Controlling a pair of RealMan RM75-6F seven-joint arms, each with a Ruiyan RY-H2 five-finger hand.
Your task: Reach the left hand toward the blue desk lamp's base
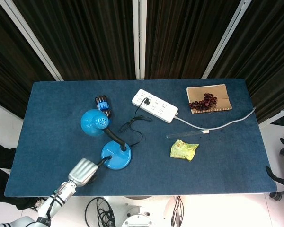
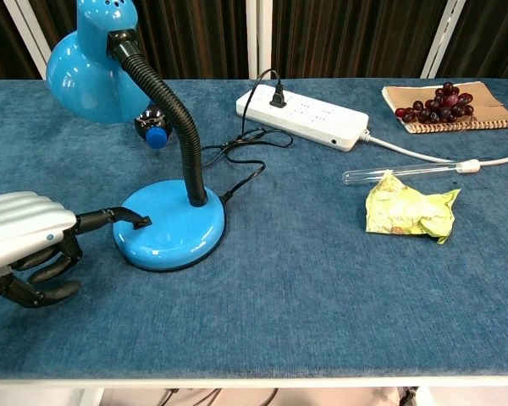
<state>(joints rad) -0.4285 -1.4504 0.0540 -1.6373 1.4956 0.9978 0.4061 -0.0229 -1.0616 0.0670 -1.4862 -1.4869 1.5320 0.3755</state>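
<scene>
The blue desk lamp stands on the blue table, its round base (image 1: 116, 157) (image 2: 170, 222) at the front left and its shade (image 1: 94, 121) (image 2: 95, 66) bent back on a black gooseneck. My left hand (image 1: 82, 172) (image 2: 30, 244) lies low at the base's left side. One black finger is stretched out with its tip on the small black switch (image 2: 142, 222) on top of the base; the other fingers are curled under. It grips nothing. My right hand shows in neither view.
The lamp's black cord (image 2: 237, 152) runs to a white power strip (image 1: 155, 105) (image 2: 311, 116). A dark bottle with a blue cap (image 1: 102, 104) lies behind the shade. A glass tube (image 2: 402, 171), a yellow-green packet (image 1: 183, 150) (image 2: 411, 211) and grapes on a mat (image 1: 208, 99) lie to the right.
</scene>
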